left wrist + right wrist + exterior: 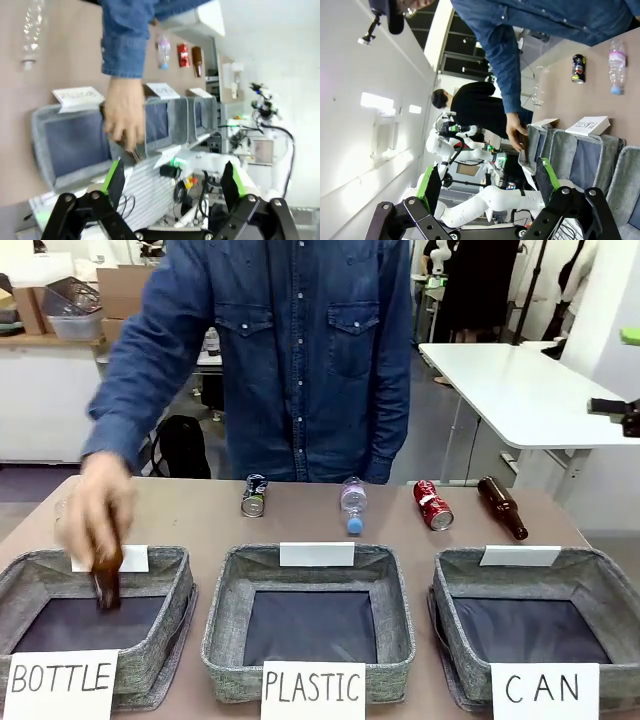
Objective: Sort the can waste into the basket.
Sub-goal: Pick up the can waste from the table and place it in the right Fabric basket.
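Note:
Along the far side of the table lie the dark blue can and the red can, both untouched. The grey CAN basket stands at the front right with no can in it. In the left wrist view my left gripper is open and holds nothing, far from the red can and the farthest basket. My right gripper is open too, well away from the blue can.
A person's hand lowers a brown bottle into the BOTTLE basket. The PLASTIC basket stands in the middle. Between the cans lies a clear plastic bottle, and right of the red can a brown bottle.

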